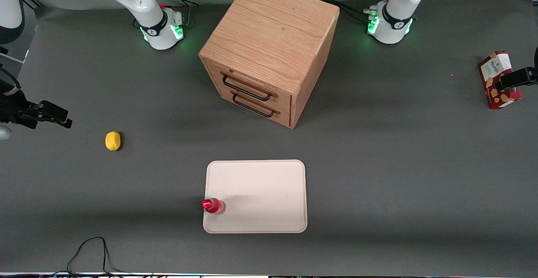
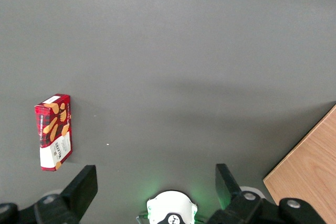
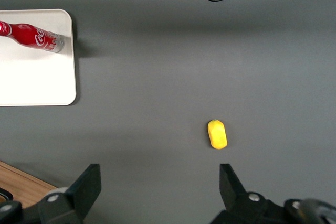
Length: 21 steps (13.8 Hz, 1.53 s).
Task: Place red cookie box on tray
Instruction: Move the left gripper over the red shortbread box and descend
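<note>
The box [image 1: 499, 80] lies on the table [image 1: 378, 143] toward the working arm's end, well apart from the tray [image 1: 269, 185], which carries a red bottle [image 1: 214, 205] at one corner. The gripper [image 2: 152, 182] hangs above the table near the box, fingers spread and holding nothing.

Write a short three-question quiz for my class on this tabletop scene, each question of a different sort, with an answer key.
1. True or false: the red cookie box already lies on the tray.
2. What stands on the tray? A) red bottle B) yellow object C) nothing
3. Fill in: the gripper is ____, hovering above the table near the box.

Key: 1 false; 2 A; 3 open.
</note>
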Tool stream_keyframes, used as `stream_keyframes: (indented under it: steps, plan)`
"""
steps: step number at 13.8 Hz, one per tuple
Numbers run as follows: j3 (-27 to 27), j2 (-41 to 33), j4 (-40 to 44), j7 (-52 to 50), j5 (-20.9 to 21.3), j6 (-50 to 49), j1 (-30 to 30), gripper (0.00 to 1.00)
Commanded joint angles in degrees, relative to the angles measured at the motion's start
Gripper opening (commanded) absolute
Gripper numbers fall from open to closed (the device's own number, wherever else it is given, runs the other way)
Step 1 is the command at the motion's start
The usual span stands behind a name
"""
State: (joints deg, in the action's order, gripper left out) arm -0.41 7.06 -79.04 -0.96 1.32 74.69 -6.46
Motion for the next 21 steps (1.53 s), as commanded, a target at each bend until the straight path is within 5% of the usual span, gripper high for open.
stream_keyframes:
  steps: [1,12,17,21]
  plan:
    - [0.58,-0.82,-0.15,0.25,0.61,-0.07,0.92,1.0]
    - [0.93,-1.26,-0.15,0.16,0.61,-0.86,0.57,1.0]
    - [0.94,-1.61,-0.15,9.55,0.96,-1.12,-7.76,1.0]
    - [0.94,-1.52,-0.15,22.19,5.7,-0.51,-16.55,1.0]
